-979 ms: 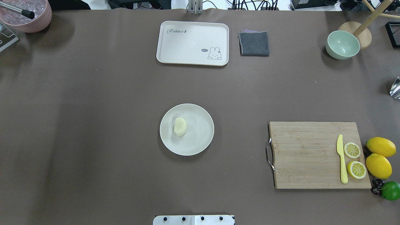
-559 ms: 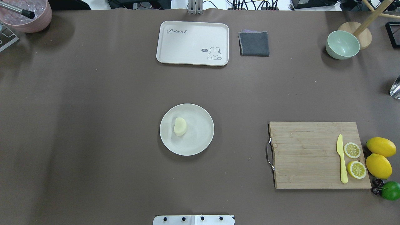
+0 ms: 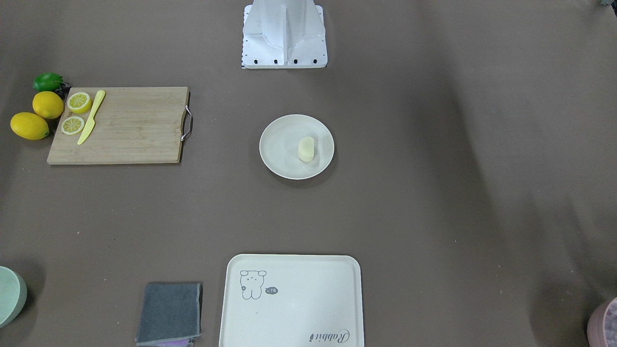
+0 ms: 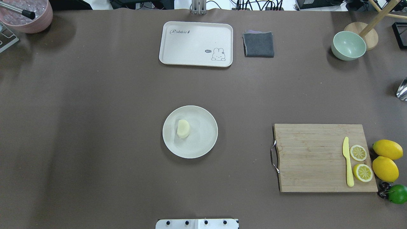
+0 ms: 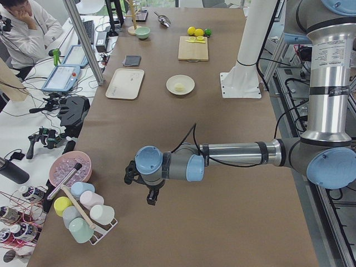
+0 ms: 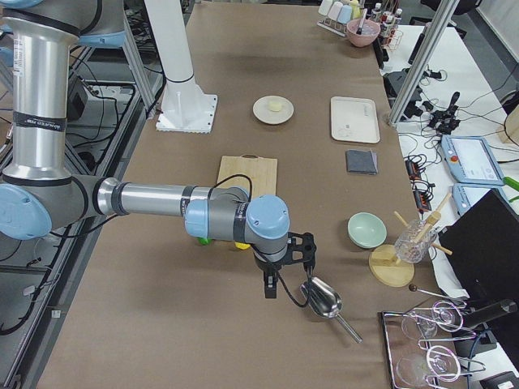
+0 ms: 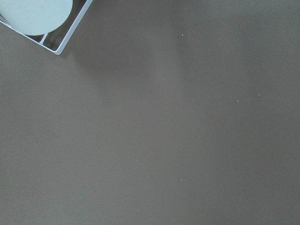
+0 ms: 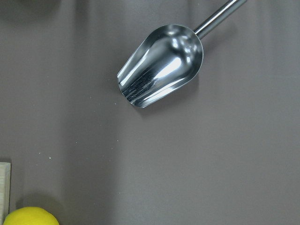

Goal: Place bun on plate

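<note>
- Nothing on the table has shifted in the overhead view since a second ago; the bun (image 4: 183, 128) lies where it lay, on the plate (image 4: 206, 140)
- Its long axis runs roughly from the robot's side toward the far side of the table, with a slight tilt, and it sits in the plate's half on the robot's left, inside the rim
- Seen from the front, the bun (image 3: 306, 148) shows the same lengthways lie on the plate (image 3: 279, 149)
- Left gripper (image 5: 151, 198) hangs over bare table at the robot's left end; bun and plate (image 5: 188, 83) are well apart from it, far along the table
- Right gripper (image 6: 270, 289) hangs at the opposite end, just beside a metal scoop (image 6: 323, 298), with the plate (image 6: 263, 112) well beyond it
- Both grippers show only in the side views, so I cannot tell how far their jaws are parted; nothing is seen in either
- Bun and plate lie between the two grippers
</note>
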Available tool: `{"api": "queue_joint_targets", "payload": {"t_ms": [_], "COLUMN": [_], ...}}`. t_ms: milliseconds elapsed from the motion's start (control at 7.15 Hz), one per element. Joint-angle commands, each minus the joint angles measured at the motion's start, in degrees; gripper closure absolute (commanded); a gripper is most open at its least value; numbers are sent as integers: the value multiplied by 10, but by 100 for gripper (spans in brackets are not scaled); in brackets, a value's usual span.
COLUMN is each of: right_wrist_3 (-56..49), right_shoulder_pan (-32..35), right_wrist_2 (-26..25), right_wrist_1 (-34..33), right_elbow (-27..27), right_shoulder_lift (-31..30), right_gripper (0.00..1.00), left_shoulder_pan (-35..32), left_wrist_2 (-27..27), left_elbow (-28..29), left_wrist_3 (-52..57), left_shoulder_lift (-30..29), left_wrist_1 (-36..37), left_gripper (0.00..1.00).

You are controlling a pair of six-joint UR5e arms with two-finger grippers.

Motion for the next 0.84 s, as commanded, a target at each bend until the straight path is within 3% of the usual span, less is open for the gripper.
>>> {"api": "queue_joint_targets", "payload": {"t_ms": [0, 699], "right_wrist_3": [0, 4], "right_shoulder_pan": [-1, 0], "right_wrist_2": [-4, 0], "right_wrist_1": [0, -1], "right_elbow": [1, 14], "right_shoulder_lift": [1, -1], "right_gripper": [0, 0], "left_shoulder_pan": [-1, -1], "left_wrist_2": [0, 0], "left_elbow": [1, 5], "left_wrist_3": [0, 0], "left_shoulder_lift": [3, 6], "left_wrist_1": [0, 0], "left_gripper": [2, 2]}}
